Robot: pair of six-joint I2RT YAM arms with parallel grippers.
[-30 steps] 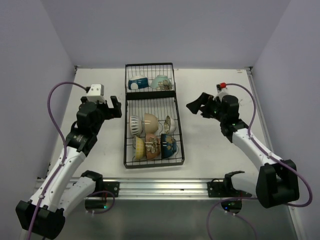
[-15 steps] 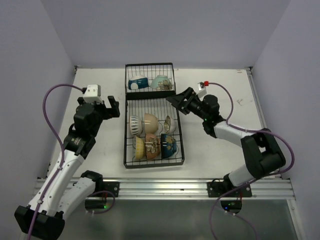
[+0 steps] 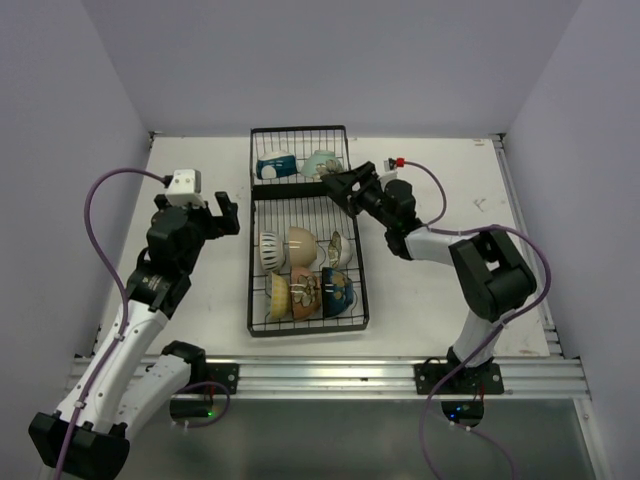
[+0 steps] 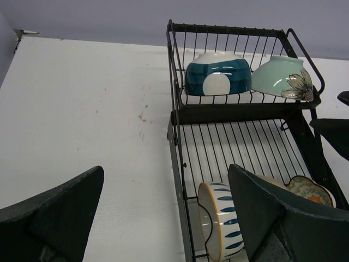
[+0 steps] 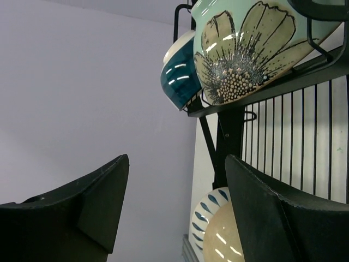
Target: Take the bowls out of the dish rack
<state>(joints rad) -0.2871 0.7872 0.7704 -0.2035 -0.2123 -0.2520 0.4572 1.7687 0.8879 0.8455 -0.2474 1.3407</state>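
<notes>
right gripper [image 3: 342,186]: fingers spread, empty; left gripper [image 3: 222,212] likewise | just ahead: mint flower bowl [image 5: 256,43], tilted in dish rack [image 3: 251,250] end section | beyond it: teal bowl [image 5: 180,76] | handling: likely rigid glazed ceramic, slick, breakable; pinch the rim
</notes>
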